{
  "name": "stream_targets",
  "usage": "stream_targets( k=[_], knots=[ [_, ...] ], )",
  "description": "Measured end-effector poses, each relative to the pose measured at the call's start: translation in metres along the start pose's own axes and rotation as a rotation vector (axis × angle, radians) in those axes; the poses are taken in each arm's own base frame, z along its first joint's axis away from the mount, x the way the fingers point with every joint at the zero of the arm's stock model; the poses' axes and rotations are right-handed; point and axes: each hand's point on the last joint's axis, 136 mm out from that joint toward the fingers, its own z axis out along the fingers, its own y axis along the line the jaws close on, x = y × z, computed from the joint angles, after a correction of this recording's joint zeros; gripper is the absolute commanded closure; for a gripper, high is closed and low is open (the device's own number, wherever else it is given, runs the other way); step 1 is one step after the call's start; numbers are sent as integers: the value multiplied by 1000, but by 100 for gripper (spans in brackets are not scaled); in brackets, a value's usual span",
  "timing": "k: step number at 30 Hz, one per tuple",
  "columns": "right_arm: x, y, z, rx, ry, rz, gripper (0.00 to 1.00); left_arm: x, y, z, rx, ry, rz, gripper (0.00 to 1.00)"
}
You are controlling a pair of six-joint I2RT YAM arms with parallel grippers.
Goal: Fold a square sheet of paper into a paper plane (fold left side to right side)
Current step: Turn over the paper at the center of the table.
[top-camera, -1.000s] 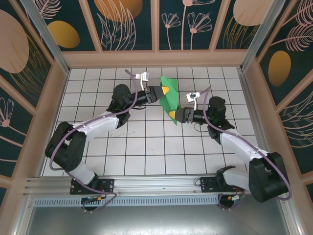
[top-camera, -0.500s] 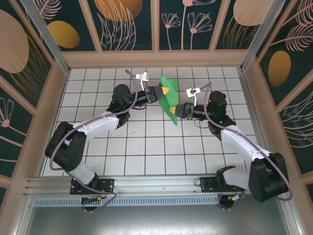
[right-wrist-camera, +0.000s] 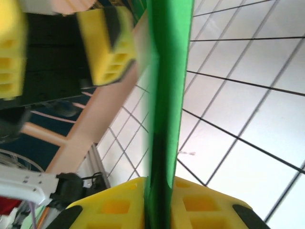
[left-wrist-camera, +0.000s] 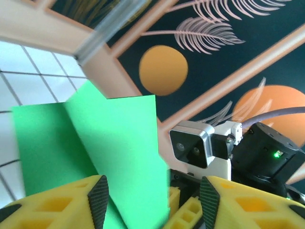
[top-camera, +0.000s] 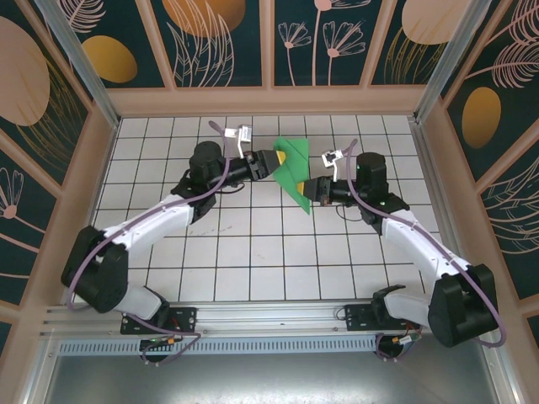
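Moved since a second ago: the left gripper [top-camera: 280,157] has let its jaws part, and the right gripper [top-camera: 310,189] has come in a little farther from the near edge and closed; the sheet of paper [top-camera: 292,172] has hardly shifted.
Sheet of paper: it hangs folded in the air above the white tiled desk [top-camera: 253,244], in the far half, between the two arms.
Long axis: in the top view it runs from a broad far end to a point at the near right, slightly diagonal.
Left gripper: in the left wrist view the left gripper [left-wrist-camera: 152,200] stands well open. The green sheet of paper [left-wrist-camera: 119,143] rises between its fingers, close to the finger on the left of that view, and whether it touches is not clear. It grips nothing.
Right gripper: in the right wrist view the right gripper [right-wrist-camera: 159,200] is closed on the sheet of paper [right-wrist-camera: 164,95], which is seen edge-on and pinched between the yellow fingers.
Which arm is nearer: both are at the sheet, the left at its far-left part and the right at its near-right edge.
Key relation: the sheet lies to the right of the left gripper and inside its open jaws, so only the right gripper carries it.
Likely next: the left gripper can probably back off or re-grip without dropping the sheet.
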Motion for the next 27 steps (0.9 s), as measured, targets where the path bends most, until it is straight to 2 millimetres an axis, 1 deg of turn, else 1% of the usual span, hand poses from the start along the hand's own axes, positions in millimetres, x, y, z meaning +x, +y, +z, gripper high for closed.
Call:
stream_targets(
  k=[4,7,10,12,14,16,18,20,23,25,27],
  knots=[
    [-13,-16,-3,211,-3,-36,88,-26,-7,-34,-146,-110,116,37],
    [-23,-17,-2,388,9,-103,89,-48,-20,-67,-228,-222,195,36],
    [-26,-19,7,570,48,-175,89,-58,-26,-99,-299,-311,245,36],
    [-22,-25,15,690,97,-221,89,-62,-25,-114,-339,-354,264,36],
    [-13,-38,24,847,178,-277,89,-62,-21,-124,-383,-379,273,36],
    [0,-55,33,992,270,-337,89,-61,-14,-130,-423,-388,276,36],
    [18,-75,41,1131,380,-414,90,-60,-7,-134,-455,-392,275,36],
    [42,-95,46,1251,502,-503,90,-59,-3,-136,-476,-394,272,37],
    [75,-119,46,1373,671,-625,90,-58,0,-138,-494,-395,273,37],
    [88,-128,48,1411,738,-684,89,-58,1,-138,-498,-395,272,37],
    [96,-132,49,1429,777,-721,89,-58,1,-138,-500,-393,271,37]
  ],
)
